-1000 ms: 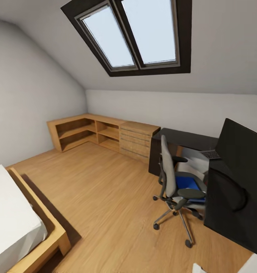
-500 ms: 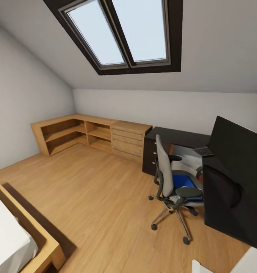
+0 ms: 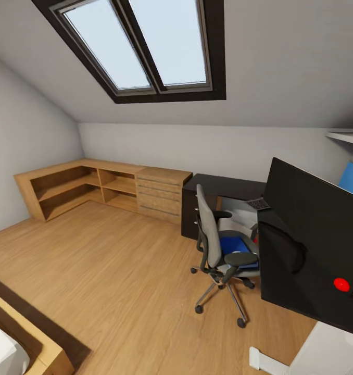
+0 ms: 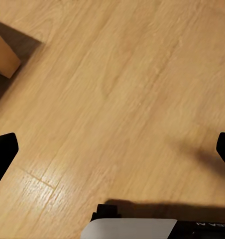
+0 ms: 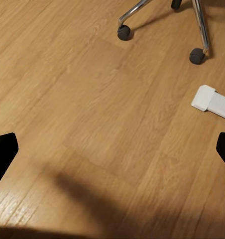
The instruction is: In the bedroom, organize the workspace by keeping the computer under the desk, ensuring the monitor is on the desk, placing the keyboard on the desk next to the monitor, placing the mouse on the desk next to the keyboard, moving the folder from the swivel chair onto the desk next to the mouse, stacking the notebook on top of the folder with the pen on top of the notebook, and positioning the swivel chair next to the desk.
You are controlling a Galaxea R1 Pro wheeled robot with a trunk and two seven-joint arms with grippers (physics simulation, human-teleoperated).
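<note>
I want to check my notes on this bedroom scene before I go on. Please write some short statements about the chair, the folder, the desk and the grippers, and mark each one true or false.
1. The blue folder lies on the seat of the swivel chair. True.
2. The monitor stands on the floor. False: it is on the black desk.
3. The right gripper holds the folder. False: it is open over bare wooden floor.
4. The wooden shelf unit stands against the wall beside the desk. True.
5. The left gripper is open. True.
</note>
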